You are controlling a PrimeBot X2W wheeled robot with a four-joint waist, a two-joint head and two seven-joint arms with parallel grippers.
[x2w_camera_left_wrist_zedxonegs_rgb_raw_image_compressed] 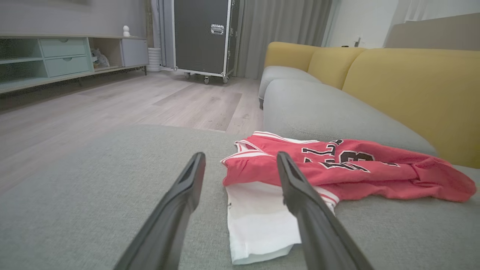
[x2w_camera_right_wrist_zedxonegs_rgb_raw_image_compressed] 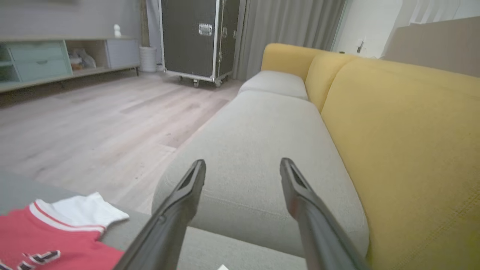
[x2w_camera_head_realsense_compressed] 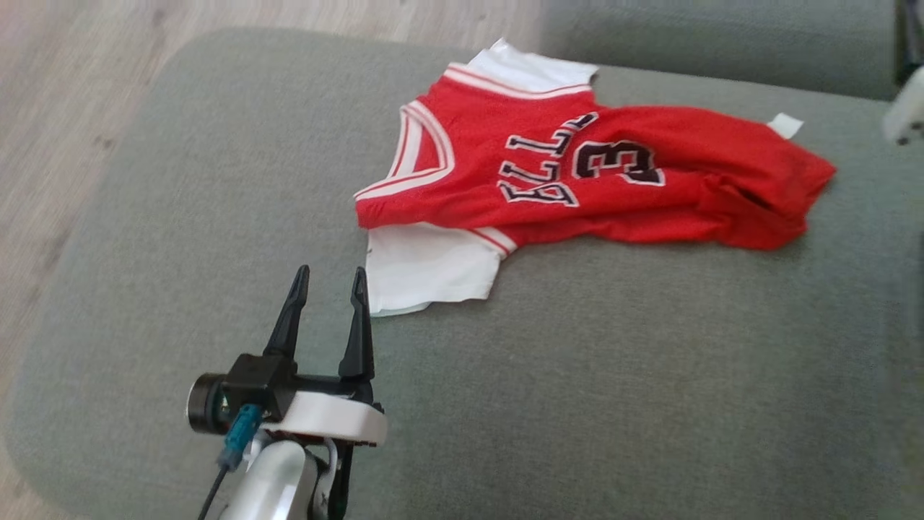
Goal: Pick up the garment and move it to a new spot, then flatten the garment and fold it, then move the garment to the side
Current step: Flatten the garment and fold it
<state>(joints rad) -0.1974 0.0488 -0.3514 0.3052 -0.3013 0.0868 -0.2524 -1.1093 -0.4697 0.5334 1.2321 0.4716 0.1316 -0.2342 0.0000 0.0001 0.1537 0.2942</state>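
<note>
- Garment [x2w_camera_head_realsense_compressed: 577, 173]: a red jersey with white sleeves, striped trim and dark lettering around a "3". It is lying crumpled on the grey-green seat cushion [x2w_camera_head_realsense_compressed: 216, 217], toward the far right part of it. It is not lying flat: the red body is bunching into folds at the hem end, and a small white label [x2w_camera_head_realsense_compressed: 785, 124] is sticking out there. The neckline is facing the robot's left. 1 white sleeve [x2w_camera_head_realsense_compressed: 426, 271] is spreading toward the robot and the other [x2w_camera_head_realsense_compressed: 534, 68] is peeking out along the far edge.
- Left tool [x2w_camera_head_realsense_compressed: 330, 274]: it is hovering low over the cushion, its 2 dark fingers standing apart with nothing between them. In the head view its right fingertip is sitting just beside the near white sleeve's edge; whether it is touching the cloth I cannot tell. In the left wrist view the left tool [x2w_camera_left_wrist_zedxonegs_rgb_raw_image_compressed: 240, 157] is pointing along the cushion at the garment [x2w_camera_left_wrist_zedxonegs_rgb_raw_image_compressed: 337, 168], the right-hand finger overlapping the sleeve in that view.
- Right tool [x2w_camera_right_wrist_zedxonegs_rgb_raw_image_compressed: 242, 165]: its fingers are spreading wide and holding nothing. It is pointing past the garment at the sofa's grey seat [x2w_camera_right_wrist_zedxonegs_rgb_raw_image_compressed: 262, 150], beside the yellow backrest [x2w_camera_right_wrist_zedxonegs_rgb_raw_image_compressed: 412, 150]. A corner of the garment [x2w_camera_right_wrist_zedxonegs_rgb_raw_image_compressed: 45, 240] is showing at the lower left of the right wrist view, well apart from the fingers.
- Surroundings: a pale wood floor [x2w_camera_left_wrist_zedxonegs_rgb_raw_image_compressed: 112, 101], a black wheeled case [x2w_camera_left_wrist_zedxonegs_rgb_raw_image_compressed: 202, 37] in front of grey curtains [x2w_camera_left_wrist_zedxonegs_rgb_raw_image_compressed: 281, 30], and a low shelf unit with green drawers [x2w_camera_left_wrist_zedxonegs_rgb_raw_image_compressed: 63, 56] are showing behind.
</note>
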